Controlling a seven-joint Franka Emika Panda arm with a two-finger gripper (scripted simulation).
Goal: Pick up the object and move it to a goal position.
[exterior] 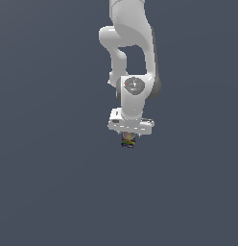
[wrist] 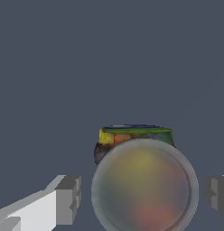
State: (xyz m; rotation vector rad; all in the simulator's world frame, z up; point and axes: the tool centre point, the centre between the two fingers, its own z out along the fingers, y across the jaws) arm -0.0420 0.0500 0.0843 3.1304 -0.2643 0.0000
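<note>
The object (exterior: 128, 141) is a tiny can with yellow, red and dark blue bands, seen just under the white hand in the exterior view. In the wrist view the can (wrist: 136, 135) fills the space between the fingers, its pale round top blurred and close to the camera. My gripper (exterior: 127, 137) is directly over the can and straddles it. In the wrist view my gripper (wrist: 143, 196) is open, with one grey fingertip (wrist: 68, 198) on each side of the can and a narrow gap showing on both sides. The can's lower part is in plain sight in the exterior view.
A plain dark grey floor (exterior: 53, 192) lies all around. The white arm (exterior: 133, 57) rises from the hand toward the upper edge of the exterior view. No goal marker shows.
</note>
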